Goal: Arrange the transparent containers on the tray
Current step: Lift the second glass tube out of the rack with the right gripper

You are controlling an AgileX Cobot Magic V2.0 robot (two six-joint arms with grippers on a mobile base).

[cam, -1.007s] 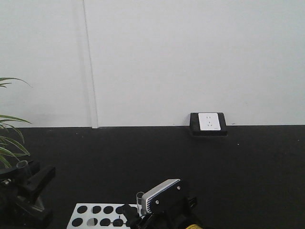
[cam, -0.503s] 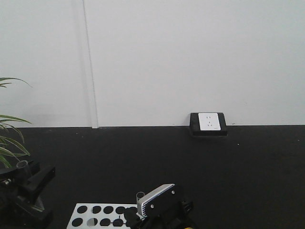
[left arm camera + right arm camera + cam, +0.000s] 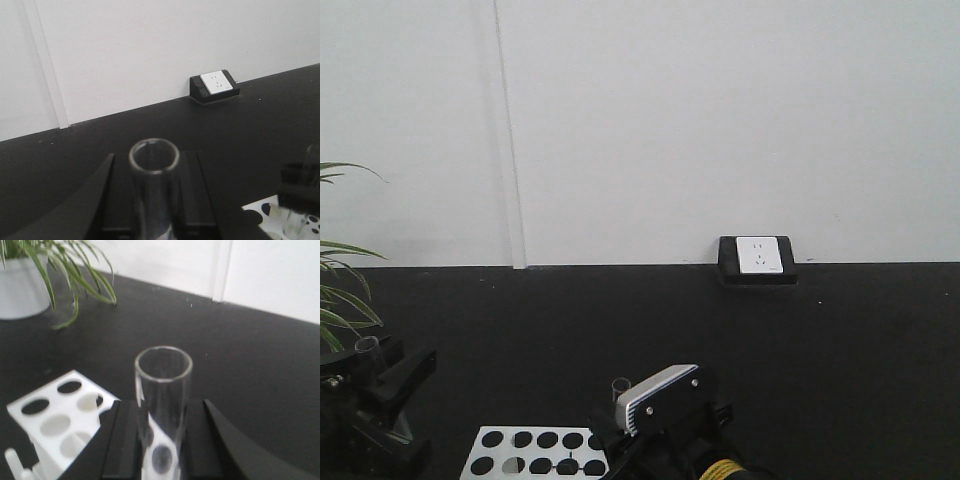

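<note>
At eight o'clock from the right jaws, just beside them, sits the white tray [image 3: 52, 402] with its round holes. Those jaws are closed on a test tube [image 3: 162, 390] that is clear and straight-walled, its long axis upright and its open rim on top. Well apart at nine o'clock in the front view, the left jaws clamp a second tube [image 3: 154, 165], also upright. The right arm is nearer, and its tube is probably being lifted up away from the tray.

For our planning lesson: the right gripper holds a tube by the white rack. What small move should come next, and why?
Probably raise the right gripper, lifting its test tube well clear of the rack. The tube stands upright in closed jaws at the rack's edge, apparently not yet well clear; open holes show beside it.
</note>
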